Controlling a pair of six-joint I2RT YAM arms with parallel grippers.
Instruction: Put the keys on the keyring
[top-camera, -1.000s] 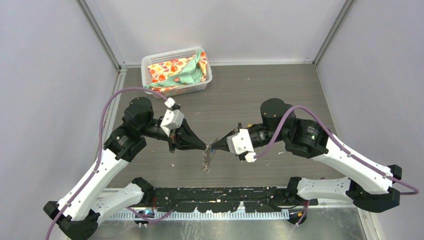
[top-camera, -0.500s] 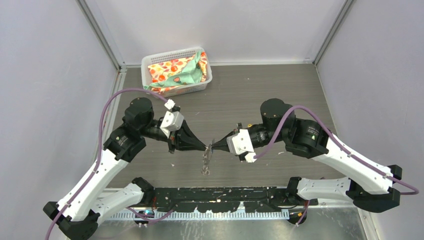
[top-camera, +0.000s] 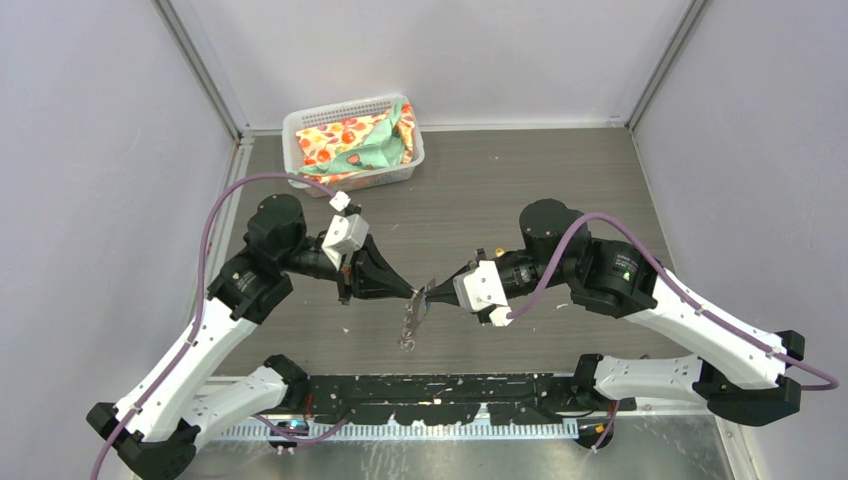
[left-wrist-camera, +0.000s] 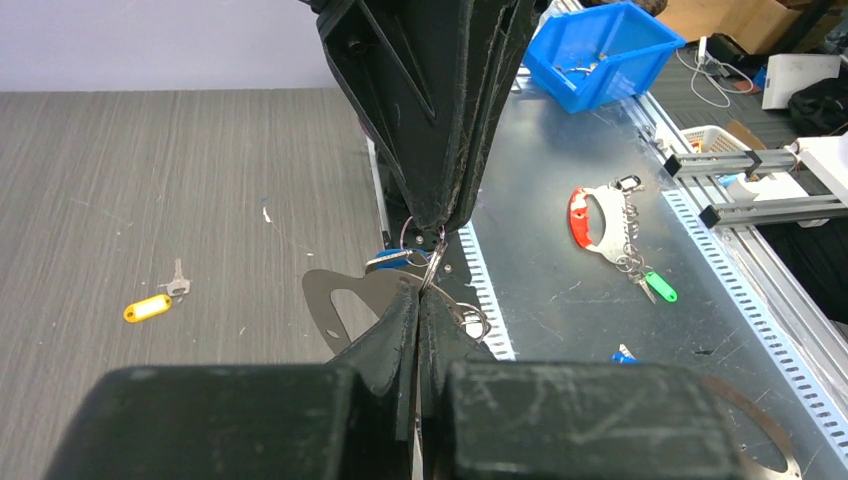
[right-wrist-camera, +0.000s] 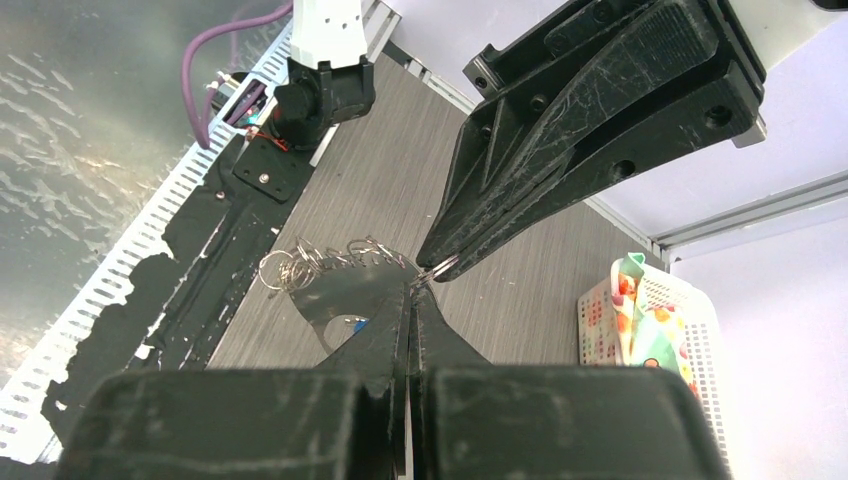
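Item: left claw (top-camera: 412, 293) and right claw (top-camera: 429, 296), both pinched shut tip to tip on the keyring (left-wrist-camera: 345, 305) hanging beneath them, blue key (left-wrist-camera: 384, 262) at the tips, yellow key (left-wrist-camera: 150, 308) well apart; risk: an opposing pull may slip the thin wire loose, dropping everything.

Bright even light, blurred near foregrounds

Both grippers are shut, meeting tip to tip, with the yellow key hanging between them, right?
No. The left wrist view shows the yellow key lying on the table, away from the left gripper and right gripper, which are shut tip to tip.
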